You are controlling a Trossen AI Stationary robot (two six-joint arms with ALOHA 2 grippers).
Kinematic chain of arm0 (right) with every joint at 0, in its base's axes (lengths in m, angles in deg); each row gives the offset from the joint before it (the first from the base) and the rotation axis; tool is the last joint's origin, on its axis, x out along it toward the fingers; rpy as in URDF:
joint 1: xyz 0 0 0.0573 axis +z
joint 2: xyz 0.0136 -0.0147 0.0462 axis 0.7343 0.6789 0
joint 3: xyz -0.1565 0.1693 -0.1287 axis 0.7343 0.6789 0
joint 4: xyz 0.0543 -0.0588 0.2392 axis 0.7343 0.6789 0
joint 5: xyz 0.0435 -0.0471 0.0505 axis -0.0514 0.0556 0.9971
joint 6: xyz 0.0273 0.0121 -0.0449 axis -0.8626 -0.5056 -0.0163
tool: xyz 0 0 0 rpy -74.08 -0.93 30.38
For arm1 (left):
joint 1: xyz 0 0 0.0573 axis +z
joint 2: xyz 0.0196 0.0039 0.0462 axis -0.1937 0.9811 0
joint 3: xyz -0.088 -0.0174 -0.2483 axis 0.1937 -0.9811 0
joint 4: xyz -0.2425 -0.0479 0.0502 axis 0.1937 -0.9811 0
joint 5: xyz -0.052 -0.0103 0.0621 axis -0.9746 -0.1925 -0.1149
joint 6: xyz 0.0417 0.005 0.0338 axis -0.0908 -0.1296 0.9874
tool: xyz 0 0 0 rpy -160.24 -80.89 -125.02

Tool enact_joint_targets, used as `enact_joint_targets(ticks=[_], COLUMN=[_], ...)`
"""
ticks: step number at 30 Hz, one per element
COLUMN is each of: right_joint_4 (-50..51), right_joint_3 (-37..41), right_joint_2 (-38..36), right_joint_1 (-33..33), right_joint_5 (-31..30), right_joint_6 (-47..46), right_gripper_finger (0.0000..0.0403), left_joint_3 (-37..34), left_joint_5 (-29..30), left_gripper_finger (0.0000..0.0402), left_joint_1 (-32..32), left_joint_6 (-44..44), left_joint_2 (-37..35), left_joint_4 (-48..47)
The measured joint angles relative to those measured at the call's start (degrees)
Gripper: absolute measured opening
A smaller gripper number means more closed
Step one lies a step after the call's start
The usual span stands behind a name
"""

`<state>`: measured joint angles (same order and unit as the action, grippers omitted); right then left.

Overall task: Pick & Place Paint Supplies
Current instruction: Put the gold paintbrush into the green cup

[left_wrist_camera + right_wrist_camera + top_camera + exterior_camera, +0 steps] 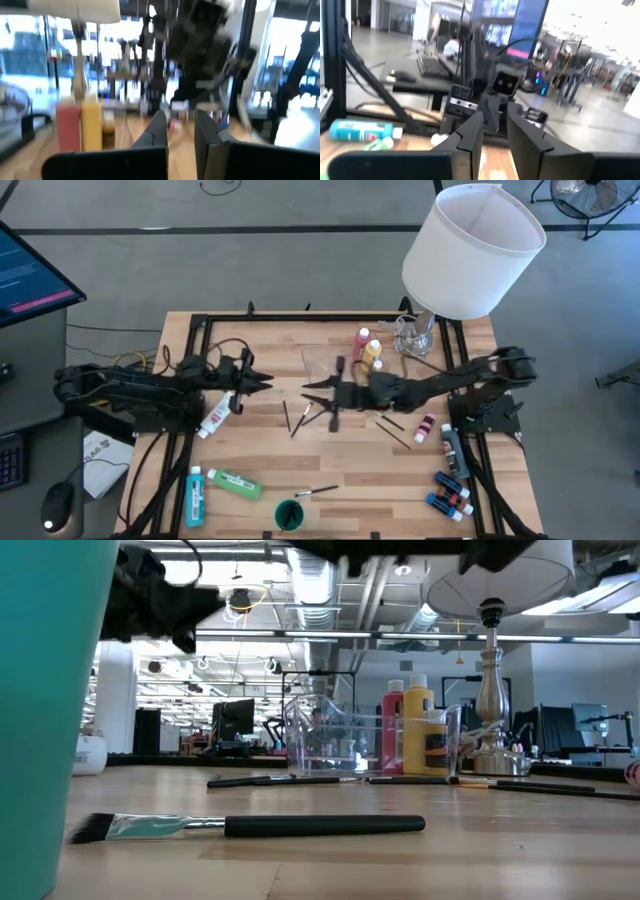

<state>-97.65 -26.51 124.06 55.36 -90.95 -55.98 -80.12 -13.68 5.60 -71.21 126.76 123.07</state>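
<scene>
Thin dark brushes (296, 418) lie flat on the wooden table between my two grippers, and another brush (260, 827) lies near the front edge. A red bottle (360, 343) and a yellow bottle (372, 353) stand upright beside the clear tray (322, 360). A pink bottle (427, 425) lies at the right. My left gripper (265, 383) hovers shut above the table's left part, pointing toward the right. My right gripper (308, 393) hovers at the middle and faces it. Its fingers (475, 130) stand a little apart, with nothing seen between them.
A white bottle (215, 416) lies under my left arm. Blue (195, 495) and green (235, 483) bottles and a teal cup (289, 515) sit near the front edge. Small blue bottles (450, 492) lie front right. A lamp with a big white shade (472, 250) stands far right.
</scene>
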Motion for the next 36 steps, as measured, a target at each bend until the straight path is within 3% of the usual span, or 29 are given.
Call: enact_joint_targets(ticks=[5, 13, 18, 25, 36], right_joint_4=[-0.27, -1.04, -1.75, -0.38, 17.75], right_joint_3=[9.5, 21.36, 21.55, 21.52, 21.52], right_joint_2=[-10.13, -19.48, -20.12, -19.63, -19.52], right_joint_1=[-1.31, -3.39, -3.39, -2.47, -2.47], right_joint_5=[-1.55, -1.66, -1.65, -1.64, -1.57], right_joint_6=[-1.9, -9.22, -8.93, -8.8, -10.93], right_gripper_finger=[0.0082, 0.0082, 0.0082, 0.0082, 0.0082], left_joint_3=[0.09, -4.17, -4.17, -4.17, -4.17], left_joint_5=[-0.06, 2.66, 5.22, 9.18, 15.94], left_gripper_finger=[0.0001, 0.0001, 0.0001, 0.0001, 0.0001], left_joint_1=[-0.96, -6.02, -8.85, -9.0, -9.0], left_joint_6=[-3.54, 0.07, 5.44, 6.27, 9.22], left_joint_2=[-0.1, 2.94, 3.71, 3.35, 3.81], left_joint_4=[5.19, -4.0, -2.49, 0.42, 0.64])
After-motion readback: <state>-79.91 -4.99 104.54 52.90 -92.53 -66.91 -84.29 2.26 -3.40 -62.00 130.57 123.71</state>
